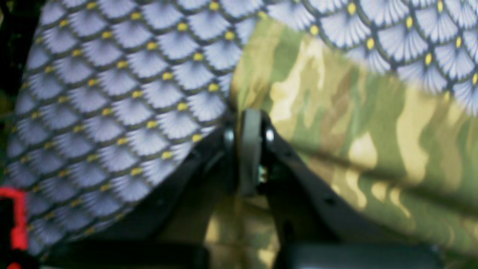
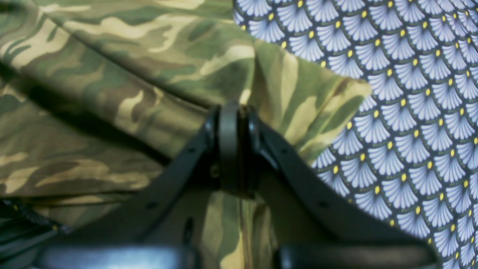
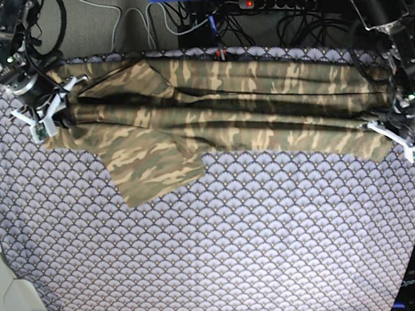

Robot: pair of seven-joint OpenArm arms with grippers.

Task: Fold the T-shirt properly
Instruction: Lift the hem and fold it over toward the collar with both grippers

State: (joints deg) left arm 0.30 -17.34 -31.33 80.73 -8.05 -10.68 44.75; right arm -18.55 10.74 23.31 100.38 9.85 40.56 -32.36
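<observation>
The T-shirt [image 3: 219, 116] lies stretched as a long band across the far part of the table, running from about 9 o'clock to 3 o'clock in the base view, on the tablecloth [image 3: 220, 253]. One short sleeve hangs out of the band toward 7 o'clock and lies flat on the cloth. Long creases run lengthwise through the fabric.

Right gripper [image 2: 233, 112]: clenched on the T-shirt. The right wrist view shows both jaws pressed together with camouflage fabric pinched at their tip; a fold of the garment fans out toward 1 o'clock of the jaws, and more fabric fills the view from 9 to 12 o'clock. In the base view this gripper sits at the 9 o'clock end of the band.

Left gripper [image 1: 249, 119]: clenched on the T-shirt. The left wrist view, somewhat blurred, shows the jaws together at the garment's edge, fabric spreading toward 3 o'clock and bare tablecloth toward 9 o'clock. In the base view it sits at the 3 o'clock end.

A power strip [image 3: 276, 3] and cables lie beyond the table at 12 o'clock
</observation>
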